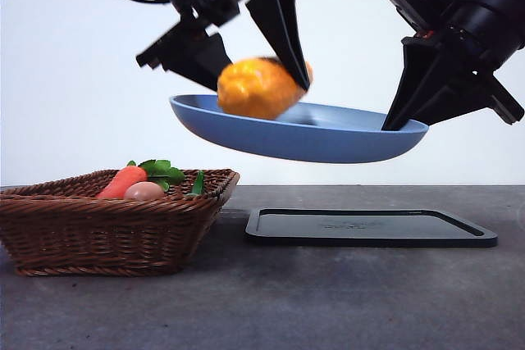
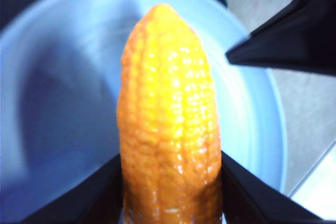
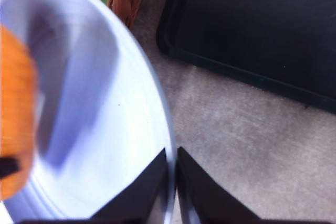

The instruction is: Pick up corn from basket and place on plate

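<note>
Yellow bumpy corn [image 2: 170,124] looks hard and shiny, maybe slippery; the left gripper [image 1: 264,79] squeezes its fat end, over the blue plate [image 1: 344,141] that the right gripper [image 3: 172,182] pinches by its rim.

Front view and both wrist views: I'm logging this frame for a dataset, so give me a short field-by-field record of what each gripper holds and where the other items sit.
left gripper: shut on the bumpy yellow-orange corn cob, held over the plate
right gripper: shut on the rim of the round light-blue plastic plate, held in the air, tilted
brown woven wicker basket: on the table, holding an orange carrot and a pinkish-brown egg-like ball
flat black rectangular tray: on the table below the plate
</note>
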Robot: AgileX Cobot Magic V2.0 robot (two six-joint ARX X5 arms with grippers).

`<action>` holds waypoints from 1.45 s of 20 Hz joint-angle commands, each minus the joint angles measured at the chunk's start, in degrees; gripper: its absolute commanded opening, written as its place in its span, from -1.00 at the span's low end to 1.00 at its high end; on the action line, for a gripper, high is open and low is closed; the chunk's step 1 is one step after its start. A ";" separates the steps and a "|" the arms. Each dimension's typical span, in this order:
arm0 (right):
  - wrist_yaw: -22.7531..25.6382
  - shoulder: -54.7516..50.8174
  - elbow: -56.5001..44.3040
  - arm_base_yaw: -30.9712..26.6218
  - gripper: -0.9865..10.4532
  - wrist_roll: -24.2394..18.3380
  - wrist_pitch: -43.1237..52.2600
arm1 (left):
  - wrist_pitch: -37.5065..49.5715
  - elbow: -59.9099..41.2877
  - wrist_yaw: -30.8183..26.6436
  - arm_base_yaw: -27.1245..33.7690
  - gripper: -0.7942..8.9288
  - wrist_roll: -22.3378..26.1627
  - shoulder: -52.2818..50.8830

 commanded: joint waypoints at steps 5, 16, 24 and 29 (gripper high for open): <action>-0.42 0.61 1.22 0.28 -0.83 0.33 0.59 | 0.92 1.09 -0.15 -1.16 -0.17 2.16 3.23; 1.44 0.83 1.22 0.22 -0.83 -0.33 0.04 | 0.66 2.69 0.70 -1.18 -0.08 3.15 -1.64; 3.17 0.85 1.22 -0.94 -0.82 -0.31 1.53 | -0.70 6.32 0.48 -0.39 -0.08 4.55 -12.37; 3.15 1.53 1.99 -5.99 -0.83 -0.07 3.06 | -1.57 6.32 0.48 -0.42 -0.08 4.59 -20.31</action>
